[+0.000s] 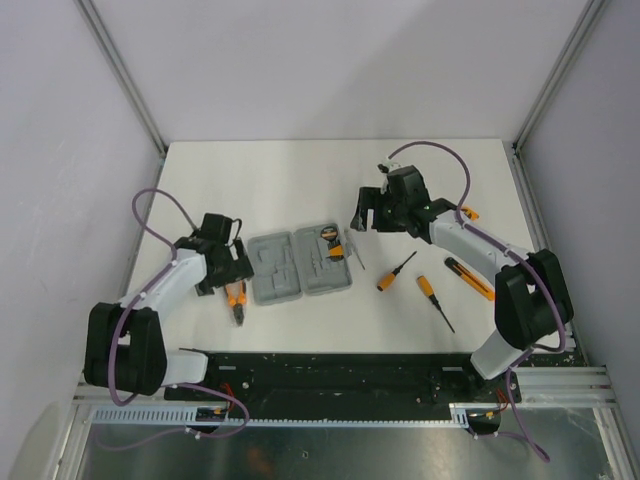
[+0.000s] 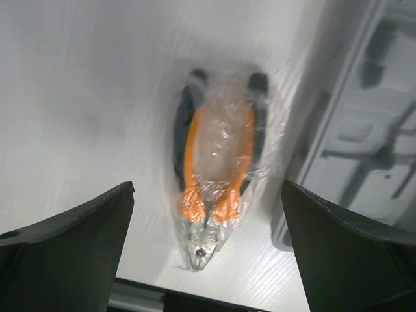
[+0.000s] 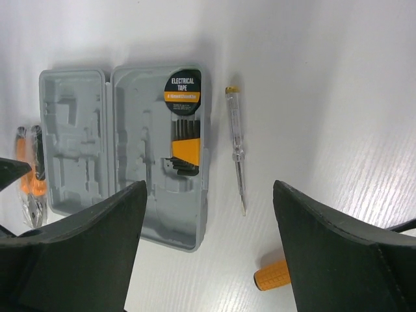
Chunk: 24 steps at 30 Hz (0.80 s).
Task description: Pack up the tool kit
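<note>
The grey tool case [image 1: 300, 265] lies open and flat on the white table. Its right half holds a black electrical tape roll [image 3: 182, 91] and hex keys in an orange holder [image 3: 185, 153]. My left gripper [image 1: 228, 272] is open above the plastic-wrapped orange-and-black pliers [image 2: 218, 169], which lie between its fingers [image 2: 78, 240] just left of the case. My right gripper [image 1: 370, 212] is open and empty, hovering behind the case's right edge. A clear tester screwdriver [image 3: 236, 143] lies beside the case.
Two orange-handled screwdrivers [image 1: 396, 271] [image 1: 435, 300] and an orange-and-black knife [image 1: 468, 277] lie right of the case. A small orange item [image 1: 468, 213] sits by the right arm. A black rail [image 1: 330, 370] runs along the near edge.
</note>
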{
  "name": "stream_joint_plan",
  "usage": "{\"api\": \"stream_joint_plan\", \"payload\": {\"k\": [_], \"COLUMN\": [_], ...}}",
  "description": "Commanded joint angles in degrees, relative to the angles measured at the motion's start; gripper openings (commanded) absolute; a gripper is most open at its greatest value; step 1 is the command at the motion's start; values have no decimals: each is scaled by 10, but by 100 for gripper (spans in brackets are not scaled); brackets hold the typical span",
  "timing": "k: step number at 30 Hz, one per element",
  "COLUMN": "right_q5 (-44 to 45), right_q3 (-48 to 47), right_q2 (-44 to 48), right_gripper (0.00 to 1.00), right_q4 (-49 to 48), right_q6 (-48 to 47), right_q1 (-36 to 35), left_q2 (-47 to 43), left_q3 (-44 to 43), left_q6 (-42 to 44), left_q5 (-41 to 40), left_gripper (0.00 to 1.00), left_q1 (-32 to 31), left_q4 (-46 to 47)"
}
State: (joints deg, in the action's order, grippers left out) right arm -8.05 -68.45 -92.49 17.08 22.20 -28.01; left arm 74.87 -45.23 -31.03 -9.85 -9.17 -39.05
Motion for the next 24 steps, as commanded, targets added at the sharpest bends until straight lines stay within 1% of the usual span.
{"api": "stream_joint_plan", "payload": {"k": [1,7,17,20,24], "right_q5": [-16,-15,-12,-14,-20], "right_q3": [-8,-8,0,7,11], "right_q2": [-12,-16,-12,-7,-5], "right_gripper": [82,79,76,76,76], "right_q4": [2,7,15,12,11], "right_q6": [8,11,14,16,15], "right_q1": [0,3,13,19,26], "left_q2": [-15,-7,66,69,58], "left_q3": [17,15,17,19,16], "left_q6": [-15,11,11,6,9], "left_q5": [-31,-12,34,30,20], "left_gripper": [99,97,96,89,72], "left_q1": [4,4,5,5,6], "left_q4": [-13,6,36,38,37]}}
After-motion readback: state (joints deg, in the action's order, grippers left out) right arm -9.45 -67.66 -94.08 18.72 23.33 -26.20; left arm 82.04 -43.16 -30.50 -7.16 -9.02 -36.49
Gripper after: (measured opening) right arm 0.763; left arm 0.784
